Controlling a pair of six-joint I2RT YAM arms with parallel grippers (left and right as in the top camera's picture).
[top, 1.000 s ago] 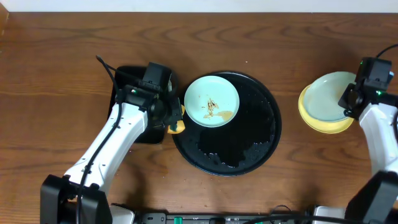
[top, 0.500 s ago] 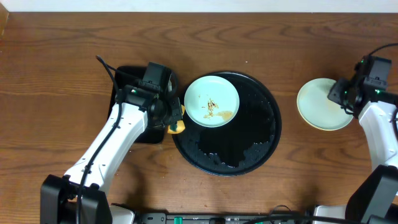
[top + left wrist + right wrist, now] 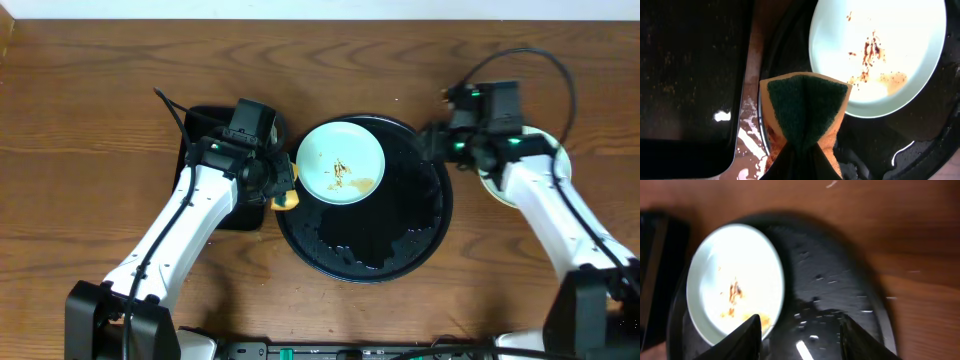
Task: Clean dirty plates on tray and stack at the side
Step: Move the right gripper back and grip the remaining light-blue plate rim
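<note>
While one smeared pale-aqua round plate awaits wiping on large round black tray, pale plate rim shows aside; left end effector clamps orange-green sponge; right end effector stands parted, empty.

Pinched sponge, rectangular black tray

The surface is brown wood grain with a low satin sheen. The round tray in the middle of the overhead view is glossy black, streaked with wet patches that catch the light. The plate at its upper left is pale aqua, smooth and glazed-looking, with brown smears at the centre. The sponge is porous orange foam faced with a rough dark green scouring pad. The rectangular tray is shiny black. The arm casing looks like smooth white plastic
</note>
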